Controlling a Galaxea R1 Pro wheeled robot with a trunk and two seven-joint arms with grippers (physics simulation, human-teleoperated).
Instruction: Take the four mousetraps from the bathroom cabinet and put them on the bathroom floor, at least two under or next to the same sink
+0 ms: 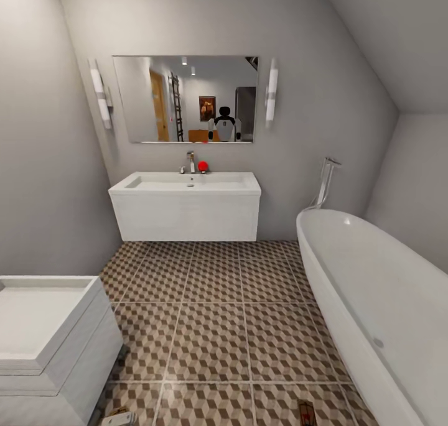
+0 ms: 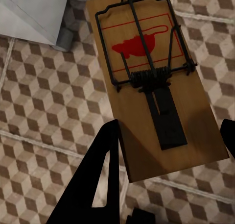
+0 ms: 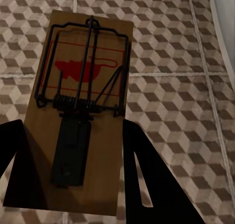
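Observation:
One tan wooden mousetrap (image 2: pixel 156 82) with a red mouse mark and a dark spring bar sits between the dark fingers of my left gripper (image 2: pixel 171 136), held over the cube-patterned bathroom floor (image 2: pixel 39 111). A second mousetrap (image 3: pixel 81 111) is gripped the same way by my right gripper (image 3: pixel 73 136) above the floor (image 3: pixel 171 62). In the head view both traps peek in at the bottom edge, one on the left (image 1: pixel 118 418) and one on the right (image 1: pixel 306 412). The white sink (image 1: pixel 186 208) hangs on the far wall, across the tiled floor (image 1: pixel 211 314).
A white bathtub (image 1: pixel 373 301) runs along the right side. The white square cabinet (image 1: pixel 50 333) stands at the near left, and its corner (image 2: pixel 29 13) is close to my left gripper. A mirror (image 1: pixel 186 99) hangs above the sink, with a small red object (image 1: pixel 203 165) by the tap.

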